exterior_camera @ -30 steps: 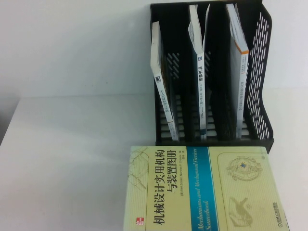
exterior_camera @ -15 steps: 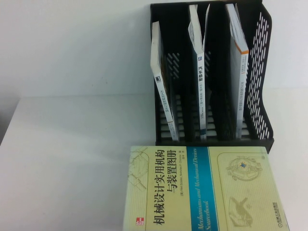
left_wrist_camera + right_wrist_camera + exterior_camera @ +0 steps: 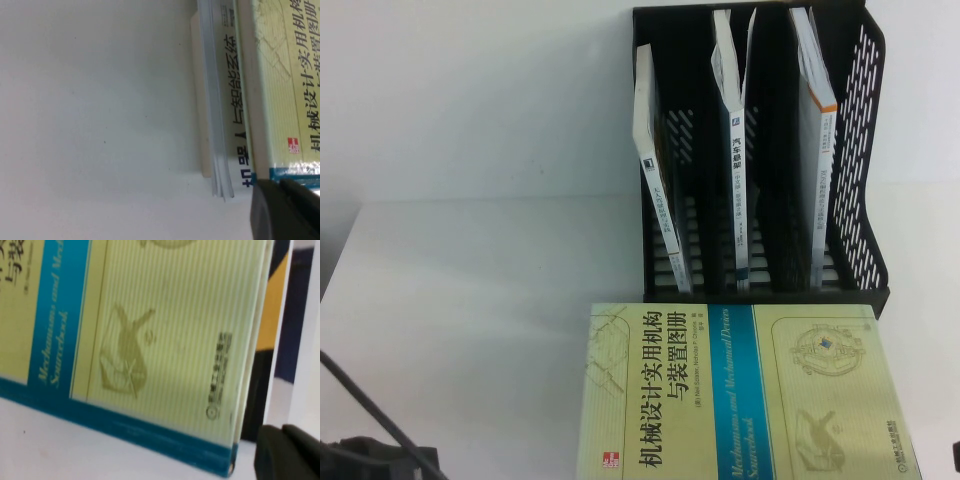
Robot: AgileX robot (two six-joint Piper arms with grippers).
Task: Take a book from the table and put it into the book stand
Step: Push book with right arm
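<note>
We are closing in on the book (image 3: 735, 395), lying flat on other books before the stand (image 3: 860, 150). Left gripper (image 3: 285, 210) and right gripper (image 3: 287, 452) are flanking its near corners; jaws unclear, so we are aiming for opposite edges.

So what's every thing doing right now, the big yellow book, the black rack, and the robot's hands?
book: lying flat, cover up, on a stack of other books, not gripped.
book stand: upright on the table, one thin book leaning in each of three slots.
left gripper: near the yellow book's corner, touching nothing.
right gripper: near the book's other corner, holding nothing.
</note>
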